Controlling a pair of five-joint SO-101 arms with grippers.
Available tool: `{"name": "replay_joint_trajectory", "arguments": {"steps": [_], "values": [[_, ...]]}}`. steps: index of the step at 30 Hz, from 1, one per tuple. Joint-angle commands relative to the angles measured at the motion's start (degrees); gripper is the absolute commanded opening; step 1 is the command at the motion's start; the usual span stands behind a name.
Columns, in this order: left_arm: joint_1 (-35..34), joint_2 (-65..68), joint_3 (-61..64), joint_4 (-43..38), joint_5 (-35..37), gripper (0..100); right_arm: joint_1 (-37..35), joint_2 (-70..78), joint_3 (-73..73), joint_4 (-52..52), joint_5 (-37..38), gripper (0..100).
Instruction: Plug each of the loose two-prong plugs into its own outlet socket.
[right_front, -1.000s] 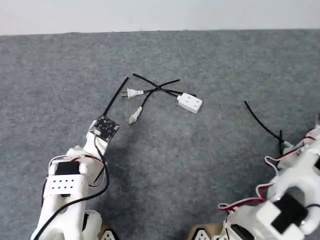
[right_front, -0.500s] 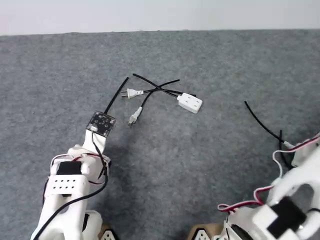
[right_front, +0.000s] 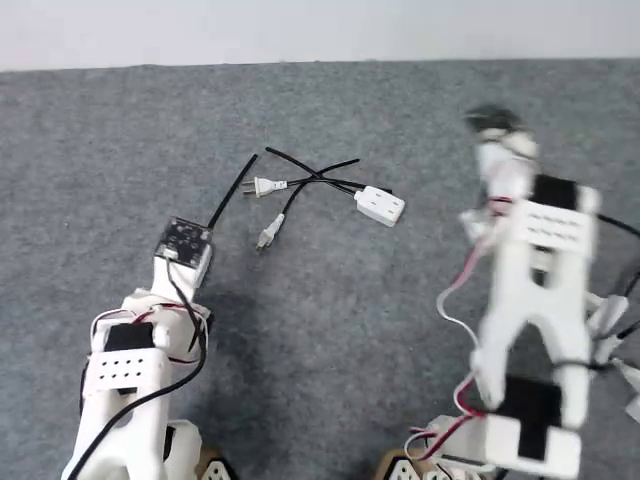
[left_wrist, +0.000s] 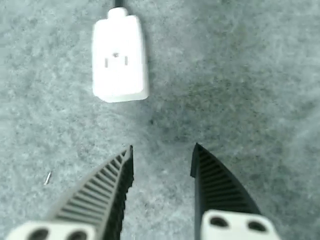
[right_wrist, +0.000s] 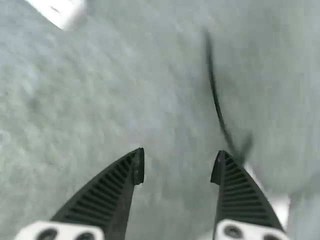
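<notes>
A white outlet block (right_front: 380, 205) lies mid-mat on black cables (right_front: 315, 175). One white two-prong plug (right_front: 262, 186) rests to its left, and a second small plug (right_front: 267, 236) lies just nearer. The left arm's wrist (right_front: 192, 316) sits left of the plugs. In the left wrist view, my left gripper (left_wrist: 162, 150) is open over bare carpet, short of a white socket piece (left_wrist: 120, 57) with two slots. My right gripper (right_wrist: 180, 155) is open and holds nothing, with a black cable (right_wrist: 215, 95) on the carpet ahead. The right arm (right_front: 540, 250) stretches over the mat's right side.
Grey carpet (right_front: 330, 320) covers the table up to a pale wall (right_front: 320, 30) at the back. A white shape (right_wrist: 62, 10) shows at the edge of the right wrist view. A tiny metal sliver (left_wrist: 47, 177) lies on the carpet near the left fingers.
The right arm has swung up from the near right corner and now extends far over the mat's right side. The left wrist has drifted a little to the left. Plugs and outlet block stayed put.
</notes>
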Motion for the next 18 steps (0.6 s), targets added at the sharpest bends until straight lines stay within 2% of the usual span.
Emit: {"name": "replay_joint_trajectory", "arguments": {"steps": [1, 4, 8, 18], "values": [[-2.46, -1.05, -2.51, -3.6, 5.19, 18, -6.81, 5.23, -1.49, -8.4, 5.27, 21.5], [-4.22, -1.05, -2.51, -5.63, 7.3, 18, -10.77, 12.44, -6.59, -9.89, 7.56, 21.5], [-4.66, -1.05, -2.59, -5.89, 7.47, 18, -13.93, 23.08, -18.64, -6.64, 8.09, 21.5], [-4.66, -0.7, -2.51, -6.42, 7.3, 18, -15.87, 51.82, -54.33, 4.18, 13.8, 21.5]]}}
